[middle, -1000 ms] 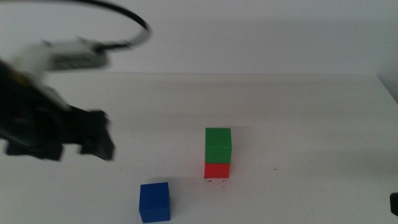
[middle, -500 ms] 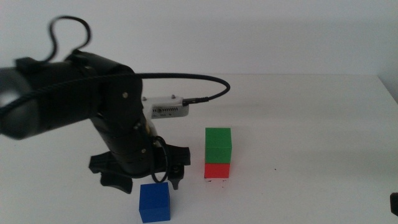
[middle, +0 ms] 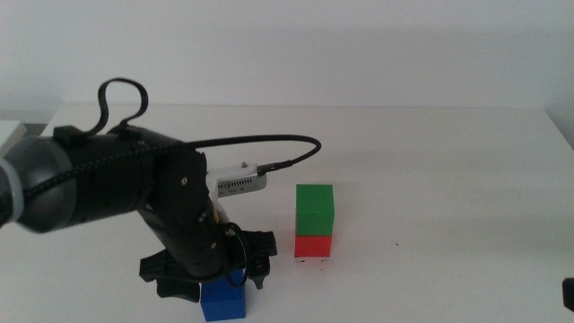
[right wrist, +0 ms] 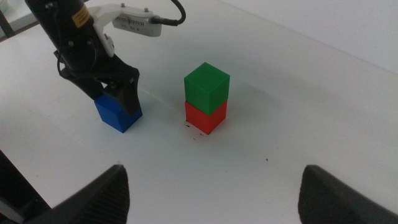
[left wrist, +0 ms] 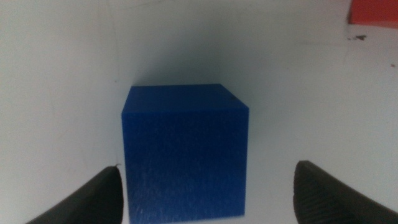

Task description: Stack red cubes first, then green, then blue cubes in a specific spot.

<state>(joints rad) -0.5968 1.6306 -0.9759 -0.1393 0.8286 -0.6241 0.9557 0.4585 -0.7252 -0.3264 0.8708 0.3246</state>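
Observation:
The green cube (middle: 315,209) sits on the red cube (middle: 313,245) near the table's middle; both also show in the right wrist view, green (right wrist: 207,87) on red (right wrist: 206,117). The blue cube (middle: 222,301) stands on the table to the front left of them. My left gripper (middle: 212,278) is low over the blue cube. In the left wrist view its jaws stand open on either side of the blue cube (left wrist: 185,152), with a gap on the right. The left gripper (right wrist: 112,87) hides part of the blue cube (right wrist: 117,113). My right gripper (right wrist: 214,199) is open and empty, high at the front right.
The white table (middle: 448,179) runs to a pale wall at the back. The left arm's cable (middle: 269,144) loops above the table left of the stack. A corner of the red cube (left wrist: 373,11) shows in the left wrist view. The right gripper (middle: 569,292) shows at the middle view's edge.
My left arm has swung in from the left and come down over the blue cube, its jaws now around it. The cubes and the right arm have not moved.

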